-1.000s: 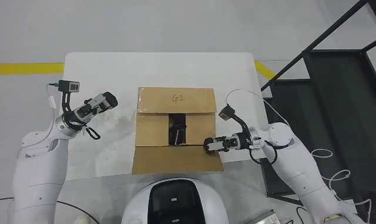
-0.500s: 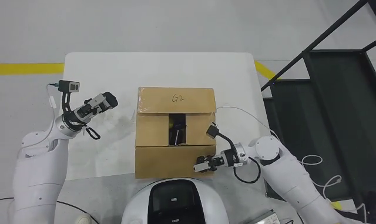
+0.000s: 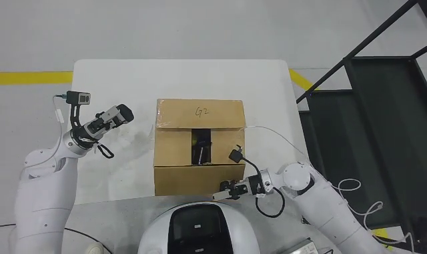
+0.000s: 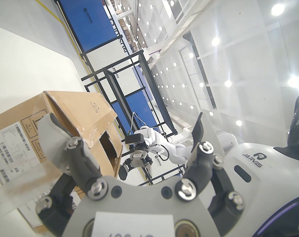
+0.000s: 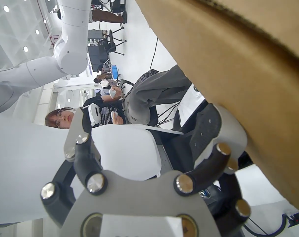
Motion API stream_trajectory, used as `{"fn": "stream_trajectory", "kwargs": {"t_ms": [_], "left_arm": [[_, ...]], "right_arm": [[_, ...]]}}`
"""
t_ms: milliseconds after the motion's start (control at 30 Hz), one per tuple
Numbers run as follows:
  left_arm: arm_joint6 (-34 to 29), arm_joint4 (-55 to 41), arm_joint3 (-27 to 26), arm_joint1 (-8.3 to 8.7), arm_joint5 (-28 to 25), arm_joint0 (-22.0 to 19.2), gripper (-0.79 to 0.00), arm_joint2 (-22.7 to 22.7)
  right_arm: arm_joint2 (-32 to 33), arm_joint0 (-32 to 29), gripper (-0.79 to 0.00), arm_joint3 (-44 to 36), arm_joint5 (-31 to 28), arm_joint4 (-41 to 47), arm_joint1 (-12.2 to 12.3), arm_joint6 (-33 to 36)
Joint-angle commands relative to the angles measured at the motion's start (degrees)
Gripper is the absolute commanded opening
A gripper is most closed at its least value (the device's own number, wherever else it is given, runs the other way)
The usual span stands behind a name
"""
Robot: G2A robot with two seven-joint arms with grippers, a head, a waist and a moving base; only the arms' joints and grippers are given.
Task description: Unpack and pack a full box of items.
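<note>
box point(image 3: 177, 151) set at table point(image 3: 267, 87) centre, near flap folded open, other flaps nearly shut | judged stiff cardboard, heavy if full, best taken at flap edge | right gripper point(image 3: 221, 195) spread beside near flap | left gripper point(image 3: 125, 112) spread, well apart

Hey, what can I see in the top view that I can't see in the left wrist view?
Top view adds: the dark item down in the top gap of the cardboard box. Left wrist view adds: the printed labels on the box's side. Both: the box, the open left gripper off to its side, and the open right gripper at the box's near side.
</note>
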Motion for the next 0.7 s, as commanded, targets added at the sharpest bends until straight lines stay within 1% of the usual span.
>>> {"fn": "stream_trajectory", "kwargs": {"t_ms": [0, 200, 400, 533, 600, 667], "left_arm": [[0.0, 0.0, 0.0, 0.0, 0.0, 0.0, 0.0, 0.0], [0.0, 0.0, 0.0, 0.0, 0.0, 0.0, 0.0, 0.0], [0.0, 0.0, 0.0, 0.0, 0.0, 0.0, 0.0, 0.0], [0.0, 0.0, 0.0, 0.0, 0.0, 0.0, 0.0, 0.0], [0.0, 0.0, 0.0, 0.0, 0.0, 0.0, 0.0, 0.0], [0.9, 0.2, -1.4, 0.01, 1.4, 0.6, 0.0, 0.4]], "right_arm": [[-0.4, 0.2, 0.0, 0.8, -0.4, 0.2, -0.1, -0.8], [-0.9, 1.8, 0.0, 3.8, -2.0, 1.4, -0.2, -1.8], [-1.2, 2.7, 0.0, 5.8, -4.2, 1.6, -0.4, -5.1], [-0.4, 2.0, 0.0, 4.3, -5.9, 3.5, -0.1, -4.5], [0.8, 0.9, 0.0, 2.5, -6.3, 6.1, 0.2, -3.2], [2.5, 0.0, 0.0, 0.9, -5.9, 8.9, 0.8, -1.2]]}}
